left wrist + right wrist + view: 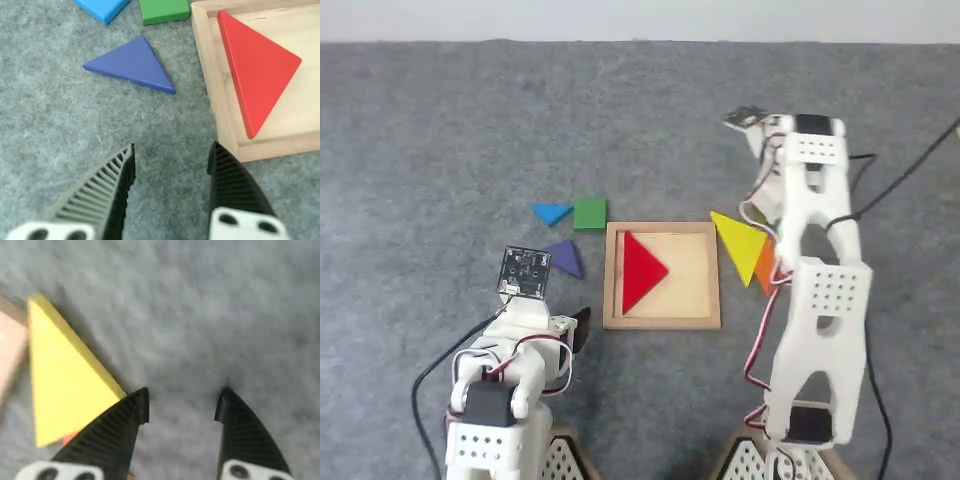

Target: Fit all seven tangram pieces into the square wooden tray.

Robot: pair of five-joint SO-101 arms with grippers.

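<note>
Left wrist view has the left pincer (173, 147) low over the grey felt-covered desk (60, 125). Its 2 ribbed fingers are spread apart with nothing between them, just outside the near left corner of the square wooden tray (212, 95). Inside that tray the red triangle (255, 70) lies flat over the left half of the floor. Its long edge runs along the left wall from far to near, and its right-angle corner points across toward the tray's middle. Just past the fingertips, on the felt, the purple triangle (132, 65) lies flat and apart from the tray, with 1 sharp tip pointing away from it. Farther out, the green square (162, 10) sits near the tray's far left corner with the light blue triangle (102, 6) just beside it. In the right wrist view the right pincer (185, 390) also has its fingers parted and grips nothing, and 1 fingertip is at the edge of the yellow triangle (65, 385). From the high view, that triangle lies just outside the tray's right wall, its long edge slanting and turned toward the tray, its right-angle corner pointing away. An orange piece (766, 266) shows against its outer side, mostly hidden under the right arm (815, 290), which stands over both pieces.
</note>
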